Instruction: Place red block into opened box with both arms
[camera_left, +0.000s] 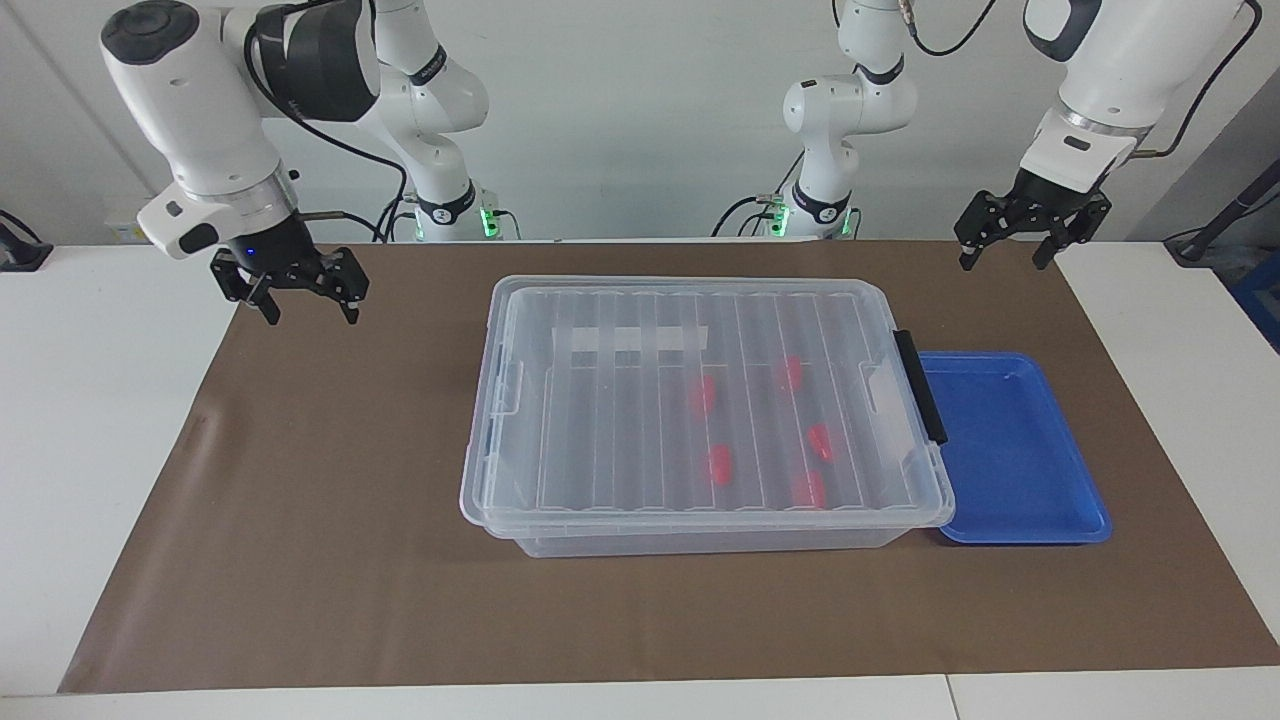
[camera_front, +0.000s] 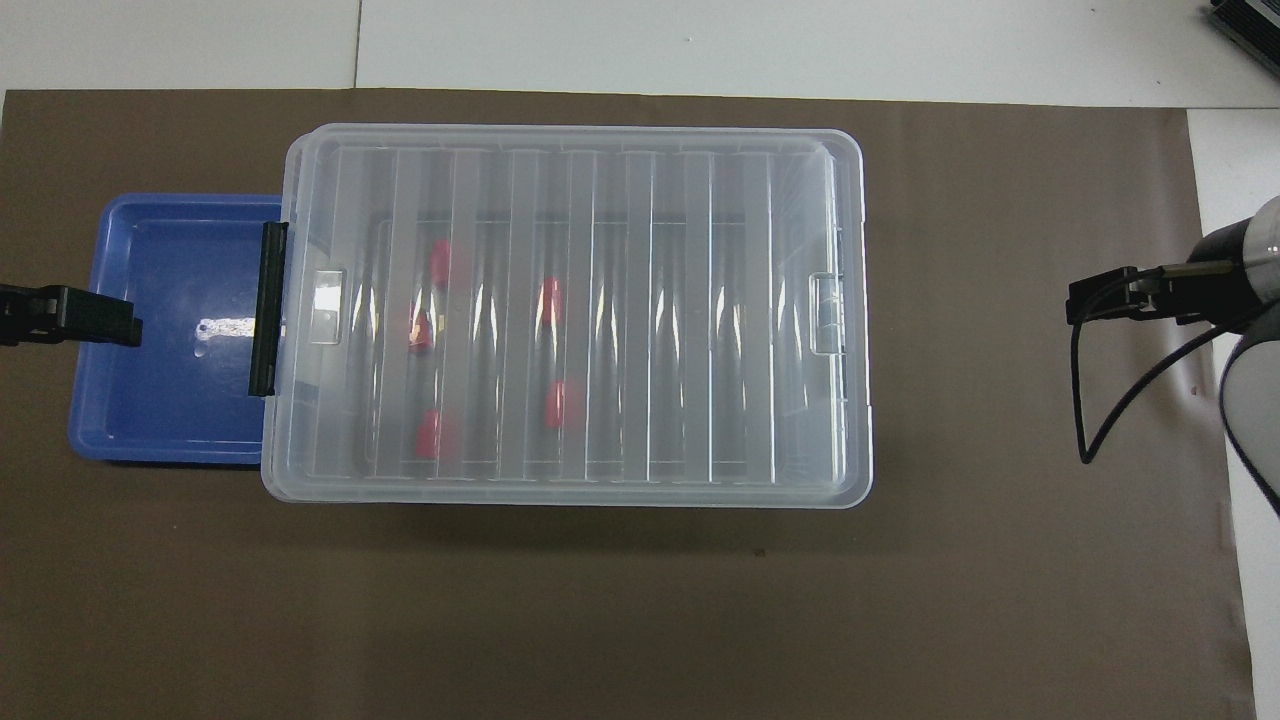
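Observation:
The clear box (camera_left: 600, 450) (camera_front: 770, 330) stands mid-mat with its ribbed lid on and a black handle (camera_left: 920, 385) at the left arm's end. Several red blocks lie inside under the lid, among them one red block (camera_left: 703, 394) (camera_front: 548, 297) near the middle. My right gripper (camera_left: 310, 312) hangs open and empty over the mat's edge at the right arm's end, well apart from the box. My left gripper (camera_left: 1003, 260) hangs open and empty over the mat's edge at the left arm's end, where that arm waits.
A shallow blue tray (camera_left: 1010, 450) (camera_front: 170, 330) lies against the box at the left arm's end. Brown mat (camera_left: 330, 500) covers the table around the box. My two white arms with green base lights (camera_left: 820, 215) stand at the robots' edge.

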